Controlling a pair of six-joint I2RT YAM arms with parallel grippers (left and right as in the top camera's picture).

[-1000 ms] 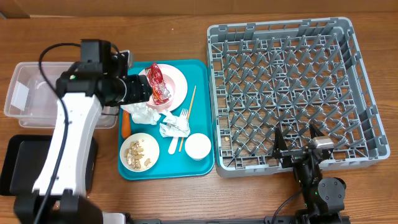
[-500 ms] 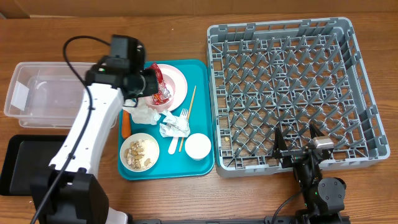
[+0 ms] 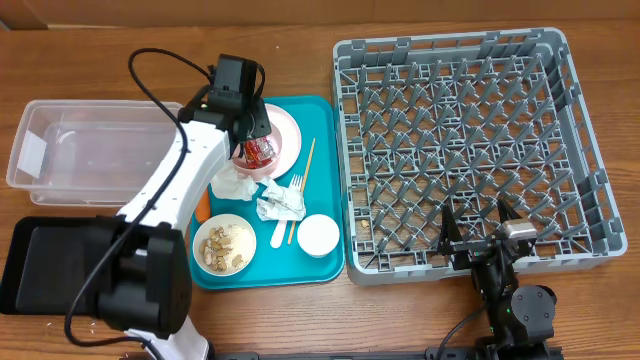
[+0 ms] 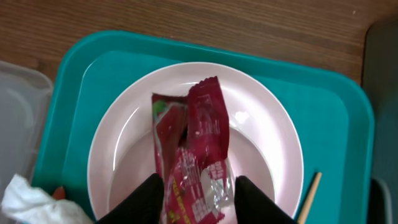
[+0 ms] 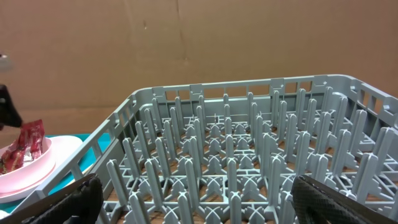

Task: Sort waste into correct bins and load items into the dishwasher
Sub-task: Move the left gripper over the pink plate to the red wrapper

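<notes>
A red shiny snack wrapper (image 4: 193, 155) stands up off the pale pink plate (image 4: 261, 137) on the teal tray. My left gripper (image 4: 199, 205) reaches down over the plate (image 3: 288, 130), and its two black fingers are open just above the wrapper. The right wrist view shows the wrapper (image 5: 25, 146) upright above the plate. My right gripper (image 5: 196, 199) is open and holds nothing; it sits at the front edge of the grey dish rack (image 3: 590, 130), pointing into its pegs.
The teal tray (image 3: 330, 110) also holds crumpled napkins (image 3: 232, 185), an orange carrot (image 3: 202, 203), a bowl of food scraps (image 3: 224, 245), a white cup (image 3: 318, 235), a fork (image 3: 280, 235) and chopsticks (image 3: 305, 165). A clear tub (image 3: 60, 150) and a black tray (image 3: 30, 260) lie at the left.
My left arm has swung right and come round to the far side of the plate, and its fingers now are just above the wrapper. The right arm has not moved.
</notes>
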